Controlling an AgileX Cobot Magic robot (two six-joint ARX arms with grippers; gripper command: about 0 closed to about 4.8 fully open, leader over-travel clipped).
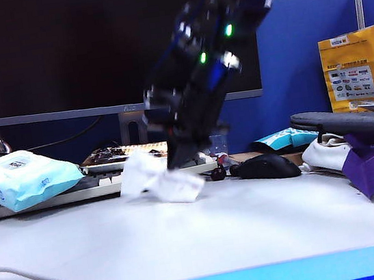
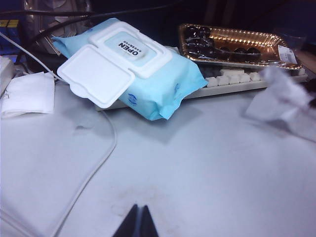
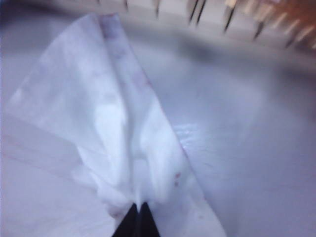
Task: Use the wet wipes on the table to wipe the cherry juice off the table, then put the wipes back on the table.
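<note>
Right gripper (image 3: 138,210) is down low over the table (image 1: 254,228), its fingertips pinched together on the wet wipes (image 3: 113,123). In the right wrist view the white sheet fans out from the closed tips, crumpled, with faint pinkish spots along its folds. In the exterior view the dark right arm slants down from the upper right, blurred, and the wet wipes (image 1: 157,177) hang from its tip with the lower corner at or just above the table surface; the blur makes it hard to say whether it touches. Two cherries (image 1: 224,171) sit just beside the sheet, and a black mouse (image 1: 268,166) lies next to them. Behind, a keyboard (image 1: 100,184) runs along the monitor base, with a tray of cherries (image 2: 232,44) resting on it.

Over on the left, the left gripper (image 2: 137,222) hangs above bare table, its fingers closed together and holding nothing. Ahead of it the light-blue wipes packet (image 2: 128,69) leans against the keyboard with its white lid flipped open. A white cable (image 2: 96,163) trails across the table. The cherry juice smear itself can't be picked out in these views.
</note>
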